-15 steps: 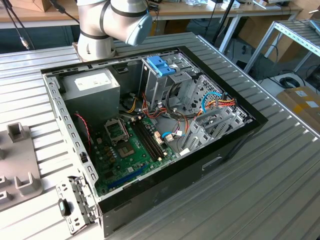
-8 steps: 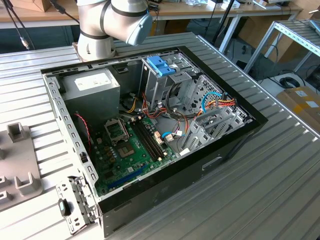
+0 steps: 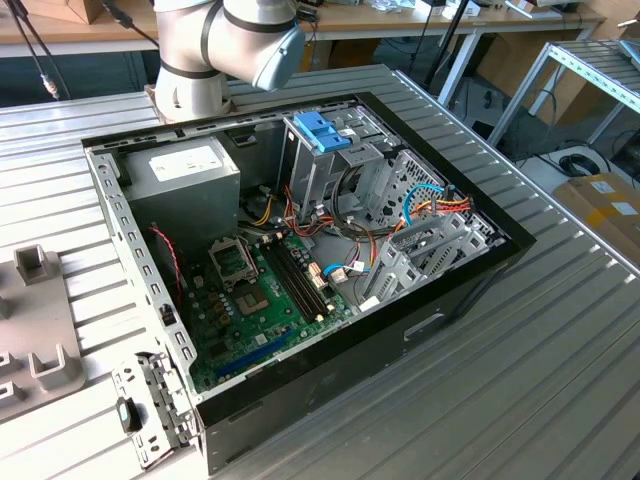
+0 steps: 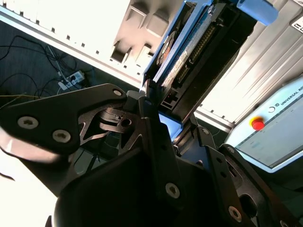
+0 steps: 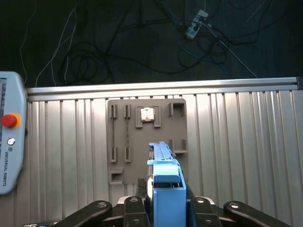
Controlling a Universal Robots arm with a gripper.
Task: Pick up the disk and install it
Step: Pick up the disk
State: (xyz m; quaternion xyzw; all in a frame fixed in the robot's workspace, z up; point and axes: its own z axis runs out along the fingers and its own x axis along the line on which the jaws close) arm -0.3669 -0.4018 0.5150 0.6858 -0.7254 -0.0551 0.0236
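Blue plastic edges the disk (image 5: 161,158), seen edge-on in both wrist views and clamped between the fingers of the hand (image 5: 165,191). It hangs clear above the grey fixture plate (image 5: 128,142), near one edge of the ribbed tabletop (image 5: 236,142). The pick-up looks done; the install is not. Seating it would call for reaching the open computer case (image 3: 470,290) and squaring the frame to its drive cage (image 3: 330,165).
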